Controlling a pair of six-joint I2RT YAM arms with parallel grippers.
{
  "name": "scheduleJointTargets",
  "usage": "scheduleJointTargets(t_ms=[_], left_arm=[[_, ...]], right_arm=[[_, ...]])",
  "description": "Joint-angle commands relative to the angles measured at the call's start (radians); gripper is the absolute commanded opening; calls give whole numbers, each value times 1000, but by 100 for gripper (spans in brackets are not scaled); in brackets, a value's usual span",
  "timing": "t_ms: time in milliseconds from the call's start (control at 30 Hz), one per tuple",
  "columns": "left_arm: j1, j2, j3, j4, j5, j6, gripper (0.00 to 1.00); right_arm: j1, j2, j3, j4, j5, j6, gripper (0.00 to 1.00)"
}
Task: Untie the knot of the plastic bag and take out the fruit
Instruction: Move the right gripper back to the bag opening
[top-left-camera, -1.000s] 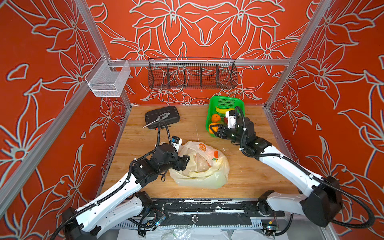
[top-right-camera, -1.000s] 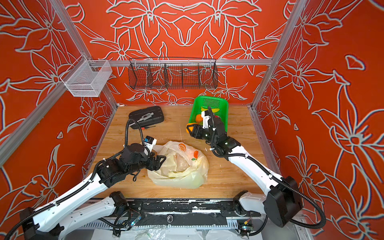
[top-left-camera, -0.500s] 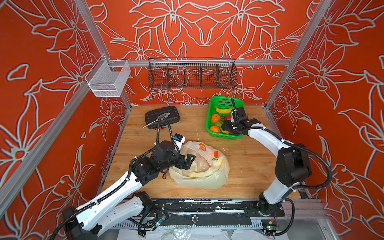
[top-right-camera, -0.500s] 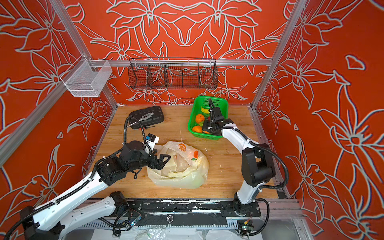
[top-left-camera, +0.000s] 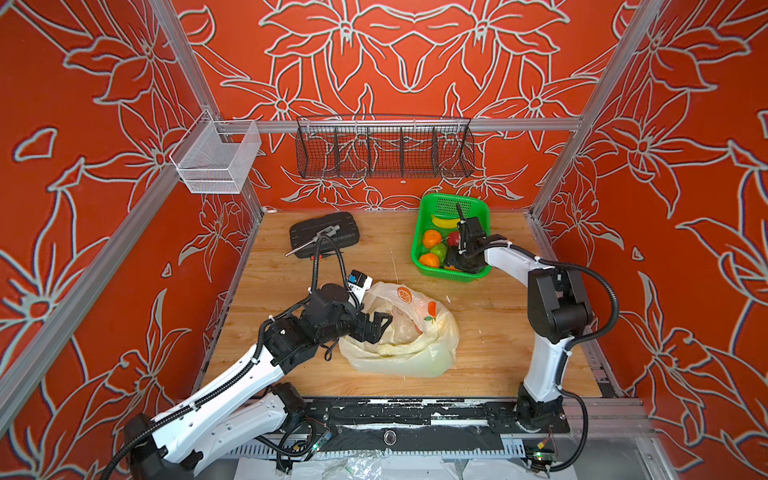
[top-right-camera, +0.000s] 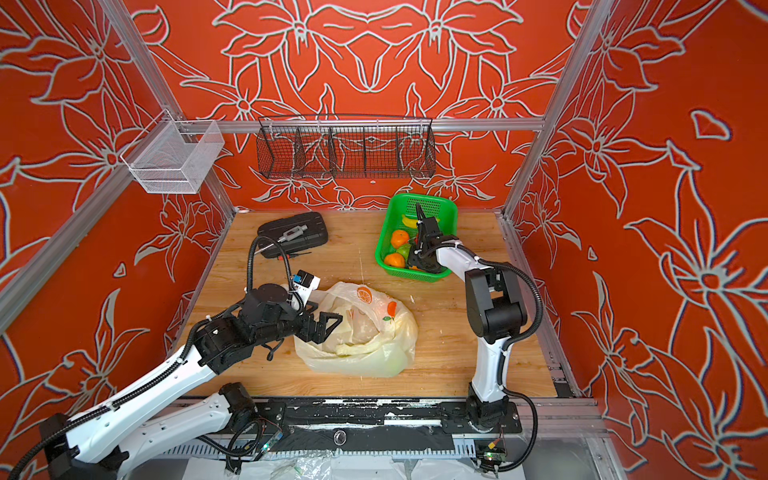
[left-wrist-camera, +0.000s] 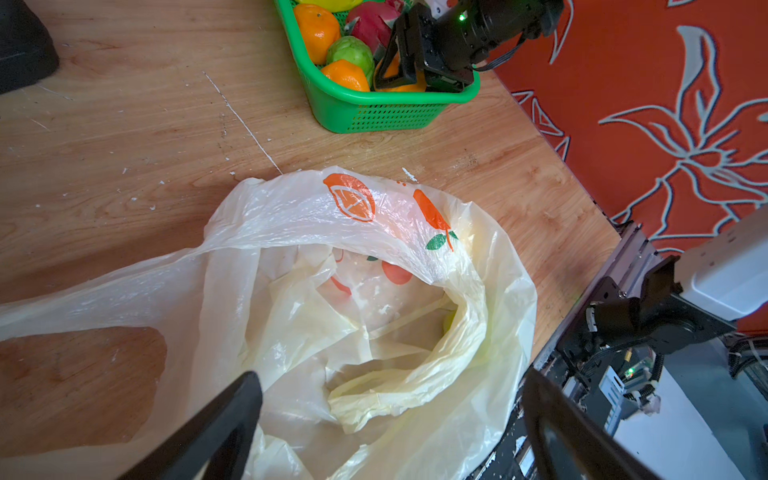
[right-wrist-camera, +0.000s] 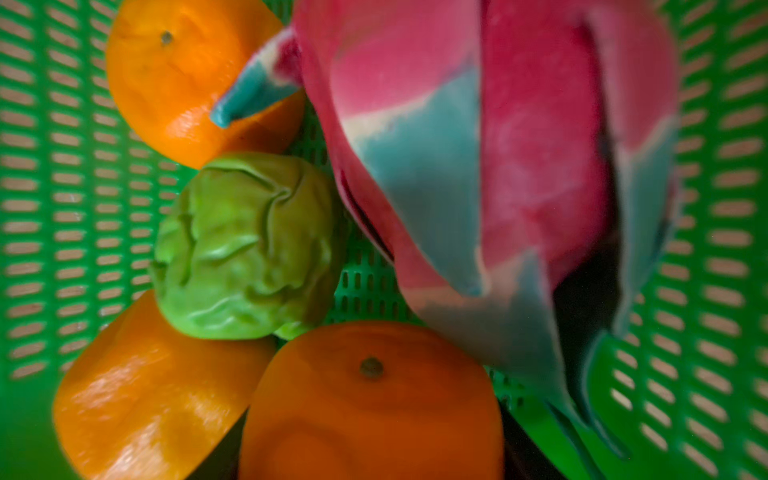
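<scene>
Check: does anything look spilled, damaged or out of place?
White flecks and a long pale scratch mark the wooden tabletop beside the slumped translucent yellowish plastic bag; the black front rail is speckled white. Nothing else stands out.

Both top views: from high above the front edge, facing down and toward the back wall (top-left-camera: 407, 62), far enough to take in the whole wooden table (top-left-camera: 490, 332); nearly identical fields, offset slightly sideways. Left wrist view: from close above the plastic bag (left-wrist-camera: 374, 332), looking obliquely across its open mouth toward the green basket (left-wrist-camera: 374, 112) and the right-hand wall (left-wrist-camera: 665, 124). Right wrist view: very near, pointing straight down into that basket, crowded with the fruit (right-wrist-camera: 249, 249), partly blurred. Common to all four views: the basket and its fruit.
</scene>
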Motion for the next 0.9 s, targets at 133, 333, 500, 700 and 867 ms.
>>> scheduleJointTargets(t_ms=[133,333,500,700,867], left_arm=[[-2,18,-40,59,98,12,93],[-44,44,-37,58,165,31,82],[-129,87,-52,95,178,35,72],[-229,232,-93,238,177,38,63],[-257,276,-64,237,101,61,65]], right_arm=[[-1,-89,7,-60,-17,-12,85],[3,-321,-75,-59,-50,-8,89],[47,-593,-256,7,-171,32,84],[192,-824,-457,-39,-228,59,80],[372,-883,-523,-167,-144,84,79]])
